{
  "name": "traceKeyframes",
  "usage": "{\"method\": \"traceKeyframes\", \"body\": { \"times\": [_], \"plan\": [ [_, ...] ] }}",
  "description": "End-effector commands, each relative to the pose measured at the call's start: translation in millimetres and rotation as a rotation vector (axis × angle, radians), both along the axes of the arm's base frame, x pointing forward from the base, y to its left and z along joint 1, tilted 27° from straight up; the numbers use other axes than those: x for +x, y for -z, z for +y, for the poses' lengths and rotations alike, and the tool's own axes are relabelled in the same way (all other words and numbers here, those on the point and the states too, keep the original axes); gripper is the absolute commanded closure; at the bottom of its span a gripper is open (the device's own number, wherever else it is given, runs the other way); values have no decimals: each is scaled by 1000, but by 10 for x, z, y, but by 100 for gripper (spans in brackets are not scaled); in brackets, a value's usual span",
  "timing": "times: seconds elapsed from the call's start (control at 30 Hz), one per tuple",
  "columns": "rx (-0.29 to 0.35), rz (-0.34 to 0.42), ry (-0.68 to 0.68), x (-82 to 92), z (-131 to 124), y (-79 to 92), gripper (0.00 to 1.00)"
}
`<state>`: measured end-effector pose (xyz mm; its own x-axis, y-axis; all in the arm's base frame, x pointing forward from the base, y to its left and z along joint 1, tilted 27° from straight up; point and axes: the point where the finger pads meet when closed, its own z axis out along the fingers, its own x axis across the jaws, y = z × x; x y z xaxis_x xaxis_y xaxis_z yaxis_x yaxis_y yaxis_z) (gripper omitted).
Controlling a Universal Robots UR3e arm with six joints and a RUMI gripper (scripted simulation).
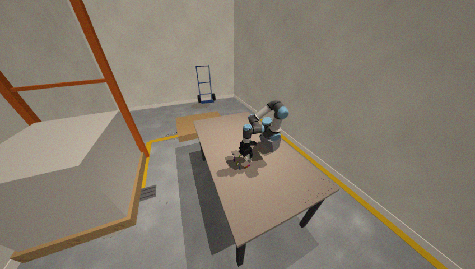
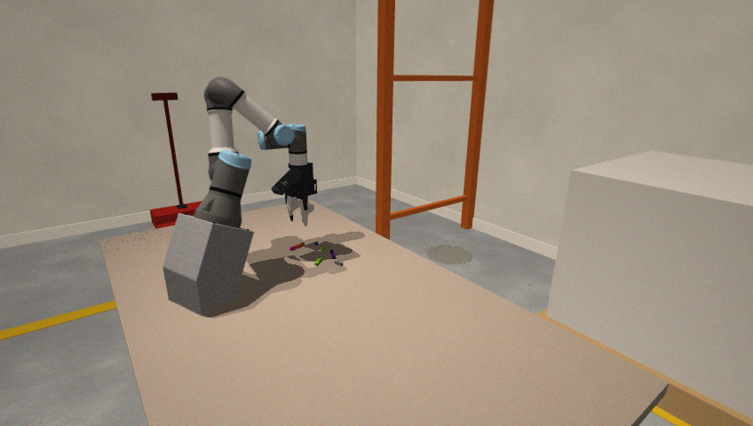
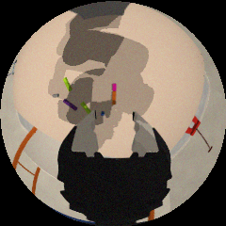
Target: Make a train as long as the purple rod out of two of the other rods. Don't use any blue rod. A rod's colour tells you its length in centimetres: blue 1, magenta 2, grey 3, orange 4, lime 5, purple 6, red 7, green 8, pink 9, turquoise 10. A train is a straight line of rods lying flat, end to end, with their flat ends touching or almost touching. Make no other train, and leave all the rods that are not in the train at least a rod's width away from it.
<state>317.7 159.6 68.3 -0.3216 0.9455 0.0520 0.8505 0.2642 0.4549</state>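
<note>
In the wrist view a magenta rod (image 3: 114, 87) and an orange rod (image 3: 113, 97) lie flat end to end in one straight line on the table. The purple rod (image 3: 70, 104) lies to their left. One lime rod (image 3: 67, 84) lies above it and another lime rod (image 3: 85, 107) to its right. A small grey rod (image 3: 56, 95) and a small blue rod (image 3: 103, 113) lie near them. My gripper (image 3: 114, 111) is open and empty, raised above the table just short of the orange rod. In the exterior view the gripper (image 2: 298, 217) hangs above the magenta and orange line (image 2: 297, 246).
The robot's grey base block (image 2: 203, 264) stands on the table to the left of the rods. An orange rack frame (image 2: 430, 115) and a large white box (image 2: 654, 253) stand beyond the table's edge.
</note>
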Motion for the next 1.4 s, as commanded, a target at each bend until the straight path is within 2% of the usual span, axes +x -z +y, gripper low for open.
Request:
{"method": "traceKeyframes", "body": {
  "times": [0.0,0.8,1.07,1.37],
  "plan": [
    [0,-2,0,3,-1,-11,0],
    [0,-2,0,-5,-5,-27,0],
    [0,-2,0,-37,-19,-95,0],
    [0,-2,0,-135,-64,-303,0]
  ]
}}
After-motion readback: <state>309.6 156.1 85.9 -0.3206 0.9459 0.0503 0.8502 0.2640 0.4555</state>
